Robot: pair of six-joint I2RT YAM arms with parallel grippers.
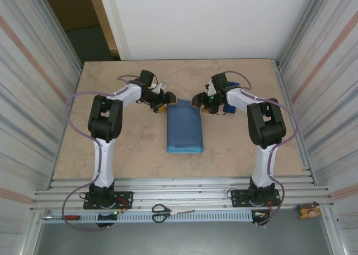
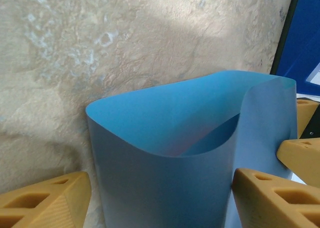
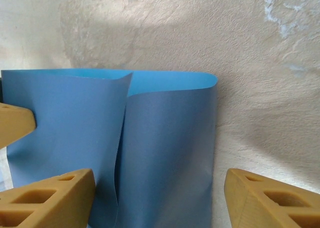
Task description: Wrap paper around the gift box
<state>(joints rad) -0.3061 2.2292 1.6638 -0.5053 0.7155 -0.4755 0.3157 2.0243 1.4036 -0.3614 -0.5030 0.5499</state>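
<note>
A thin sheet of blue paper (image 1: 185,129) is lying folded into a flattened sleeve at the middle of the beige mottled surface (image 1: 82,126), its long axis running away from the arm bases. Slate-blue faces are turning outward and a lighter blue is showing inside the open far mouth (image 2: 200,133).

The left end effector (image 1: 166,101) is sitting at the sleeve's far left corner and the right end effector (image 1: 199,102) at its far right corner, facing each other across that end.

From the left wrist, the left end effector (image 2: 160,198) is standing spread, its ochre fingers (image 2: 45,203) straddling the curled mouth: one is just beside the paper's wall, the other overlapping the loose flap.

From the right wrist, the right end effector (image 3: 157,198) is also standing spread. One of its fingers (image 3: 45,203) is lying over the overlapping flaps (image 3: 120,138), the other is staying apart from the paper's edge, with bare surface between them.
</note>
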